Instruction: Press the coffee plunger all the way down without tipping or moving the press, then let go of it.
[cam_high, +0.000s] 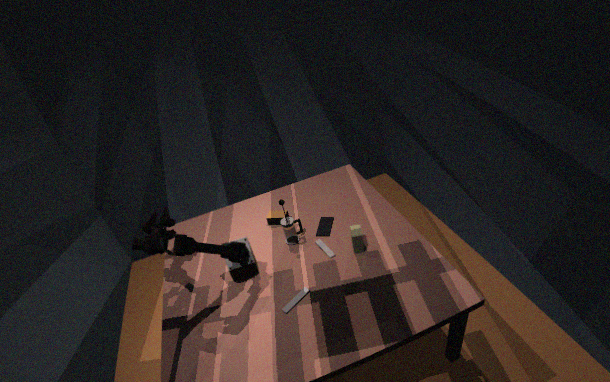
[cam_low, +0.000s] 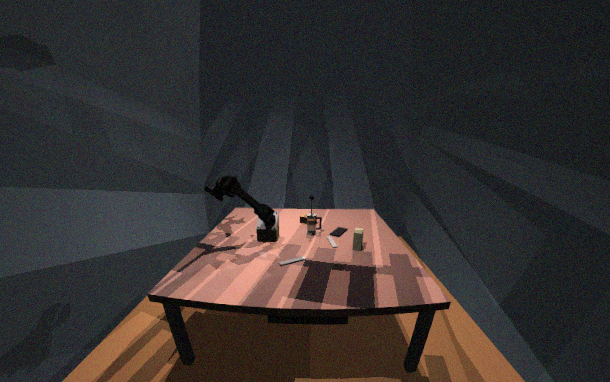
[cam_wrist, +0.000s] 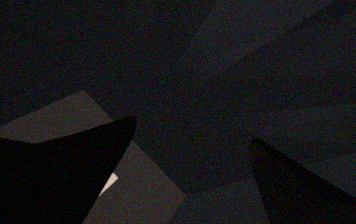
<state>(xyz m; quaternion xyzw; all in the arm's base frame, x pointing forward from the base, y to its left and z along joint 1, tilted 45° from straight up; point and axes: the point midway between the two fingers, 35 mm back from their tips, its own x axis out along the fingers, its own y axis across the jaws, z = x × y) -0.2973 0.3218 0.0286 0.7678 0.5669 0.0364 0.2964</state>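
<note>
The coffee press (cam_high: 291, 236) (cam_low: 311, 227) stands upright on the table, its dark handle to the right in the top and exterior views. Its plunger knob (cam_high: 281, 202) (cam_low: 311, 197) sits high above the lid on a thin rod, so the plunger is up. My gripper (cam_high: 159, 219) (cam_wrist: 192, 132) is open, its two dark fingers wide apart with nothing between them. It is raised at the table's far left side, on the other side of the arm's base from the press and well away from it. The press is not in the wrist view.
A yellow and black block (cam_high: 274, 220) (cam_low: 303, 219) lies close behind the press. To its right are a dark flat slab (cam_high: 325, 226) (cam_low: 339, 232), a pale bar (cam_high: 325, 248) (cam_low: 332, 242) and a greenish upright box (cam_high: 358, 241) (cam_low: 358, 240). Another pale bar (cam_high: 296, 300) (cam_low: 292, 261) lies nearer the front.
</note>
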